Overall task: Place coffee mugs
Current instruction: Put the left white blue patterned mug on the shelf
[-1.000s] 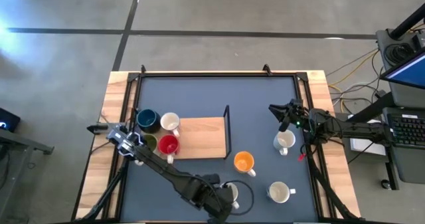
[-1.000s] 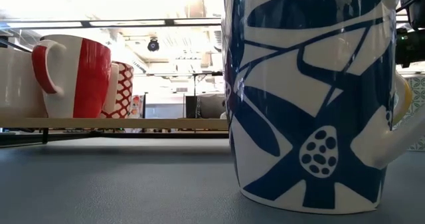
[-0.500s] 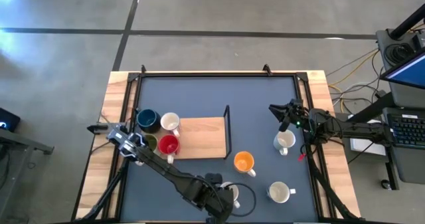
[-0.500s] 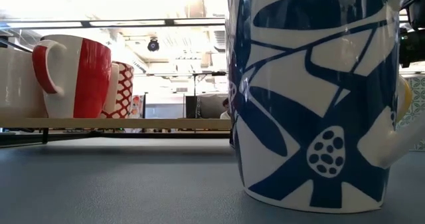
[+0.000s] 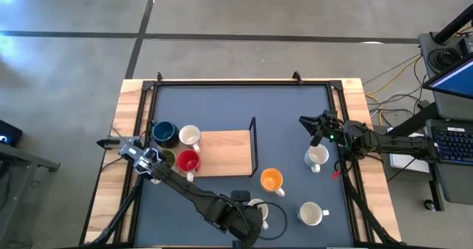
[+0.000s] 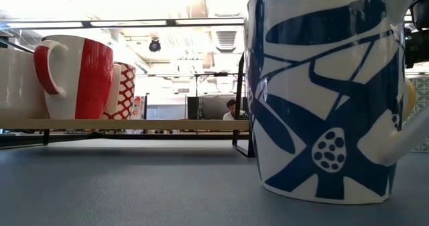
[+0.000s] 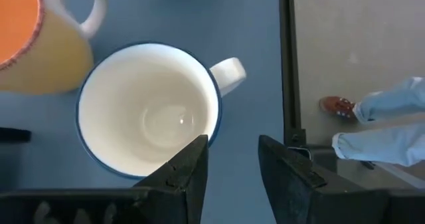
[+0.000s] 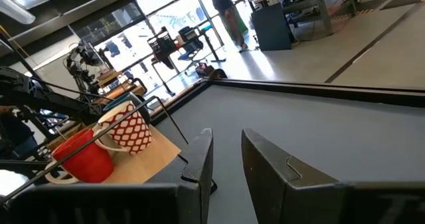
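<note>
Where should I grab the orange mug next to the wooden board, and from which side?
Probably its rim wall, from straight above: one finger inside, one outside. The orange mug stands upright, mouth open; its handle points away from the wooden board, so the board-side wall is free.

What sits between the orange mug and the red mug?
In the high view, a bare stretch of the wooden board with its thin dark upright divider lies between the orange mug and the red mug; no other mug.
</note>
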Controlling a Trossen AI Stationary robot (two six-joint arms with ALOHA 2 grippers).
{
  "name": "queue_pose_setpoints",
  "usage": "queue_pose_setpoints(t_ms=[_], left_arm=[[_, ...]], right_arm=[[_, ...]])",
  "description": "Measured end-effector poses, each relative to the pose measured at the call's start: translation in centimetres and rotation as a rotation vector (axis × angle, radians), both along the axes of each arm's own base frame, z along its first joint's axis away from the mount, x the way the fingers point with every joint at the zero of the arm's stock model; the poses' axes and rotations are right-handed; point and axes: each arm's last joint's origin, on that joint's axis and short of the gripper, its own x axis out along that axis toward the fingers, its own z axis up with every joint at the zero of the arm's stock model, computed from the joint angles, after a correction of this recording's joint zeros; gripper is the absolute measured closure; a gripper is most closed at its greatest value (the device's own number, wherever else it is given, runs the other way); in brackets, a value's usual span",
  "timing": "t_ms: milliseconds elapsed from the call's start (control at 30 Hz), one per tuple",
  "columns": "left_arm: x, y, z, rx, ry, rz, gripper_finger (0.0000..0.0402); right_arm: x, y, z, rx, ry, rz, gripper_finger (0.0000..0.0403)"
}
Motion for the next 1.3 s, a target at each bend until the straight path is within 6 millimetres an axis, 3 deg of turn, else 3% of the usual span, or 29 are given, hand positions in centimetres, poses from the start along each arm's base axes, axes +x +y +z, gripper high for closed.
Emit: queue_pose_setpoints(t_ms=[533,700,867,1300], left_arm=[[1.4,-0.1,-3.8,0.086,0.018,0.010,0.0289],[1.4,-0.1,-3.8,0.096,0.006,0.021,0.0323],[1.4,-0.1,-3.6,0.079,0.008,0.014,0.0389],[-0.4,0.7,0.6,0.108,0.051,0.060,0.0394]], right_arm=[[0.0,0.0,0.0,0.000,0.000,0.000,0.0335],[0.0,0.0,0.0,0.000,0.000,-0.001,0.0335],[0.0,0.0,0.0,0.000,0.000,0.000,0.0335],[0.0,0.0,0.0,0.000,-0.001,0.000,0.0335]])
